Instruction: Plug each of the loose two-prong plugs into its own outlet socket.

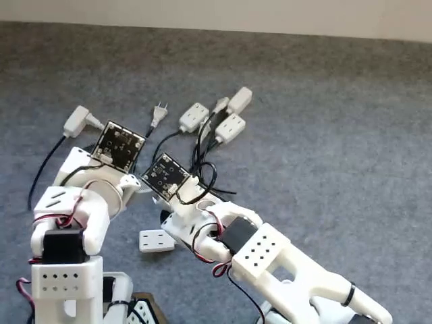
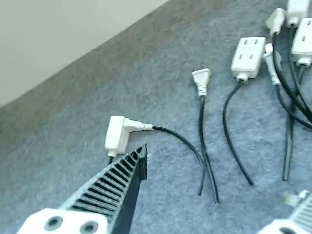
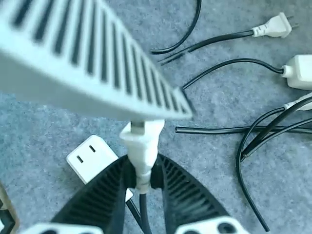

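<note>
Between the two black fingers of the right gripper (image 3: pixel 142 165) stands a white two-prong plug (image 3: pixel 141 139). It is clamped by its body, with its black cord running back between the fingers and its prong end pointing away from the wrist. Just beside this gripper, close against one finger, a white outlet socket (image 3: pixel 91 157) lies face up on the grey carpet-like counter (image 1: pixel 337 135), with two slots showing. Just past the held plug's tip a pale ridged part (image 3: pixel 97 58) crosses close to the lens; whose it is cannot be told. Farther ahead of the same gripper lies a second loose plug (image 3: pixel 275 25) on a black cord.

By contrast, the left gripper (image 2: pixel 214 171) is spread wide and holds nothing, its black ridged finger (image 2: pixel 122 180) well apart from the pale one. Just past the black fingertip lies a white outlet socket with a plug (image 2: pixel 117 132) already in it. The straight loose plug lies ahead of the gap between the fingers. Beyond it sits a white socket block (image 2: pixel 248 54), with further white sockets (image 2: pixel 302 39) among tangled black cords (image 2: pixel 287 97). Print on the wrist circuit boards (image 1: pixel 120 146) is too small to read.
</note>
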Tool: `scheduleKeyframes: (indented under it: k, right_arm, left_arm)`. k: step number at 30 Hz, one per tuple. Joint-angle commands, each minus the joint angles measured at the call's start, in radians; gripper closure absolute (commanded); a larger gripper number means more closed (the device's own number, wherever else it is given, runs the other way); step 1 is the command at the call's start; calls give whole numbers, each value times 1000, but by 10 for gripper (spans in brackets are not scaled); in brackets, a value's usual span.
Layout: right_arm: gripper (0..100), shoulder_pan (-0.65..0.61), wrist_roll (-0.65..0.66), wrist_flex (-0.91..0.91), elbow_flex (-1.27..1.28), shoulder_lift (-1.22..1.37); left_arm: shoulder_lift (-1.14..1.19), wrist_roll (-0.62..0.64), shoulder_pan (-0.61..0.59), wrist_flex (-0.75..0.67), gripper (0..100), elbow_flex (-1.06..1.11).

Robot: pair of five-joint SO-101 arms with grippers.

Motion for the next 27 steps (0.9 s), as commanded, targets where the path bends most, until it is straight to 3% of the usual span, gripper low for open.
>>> scheduleKeyframes:
  k: [1, 7, 14, 21, 27]
  right_arm:
    - [992, -12, -11, -16, -5, -31]
    - [992, 4, -11, 47, -18, -39]
    - [992, 67, -2, 232, -154, -159]
    - [992, 67, 40, 464, -334, -289]
    - [992, 76, 58, 490, -346, -291]
  left_arm:
    - [-15, 28, 51, 34, 524, -1]
    - [-16, 38, 67, 28, 525, 116]
    - [-16, 35, 4, -121, 525, 236]
    - [-16, 35, 4, -124, 525, 242]
    - [-16, 40, 1, -124, 525, 236]
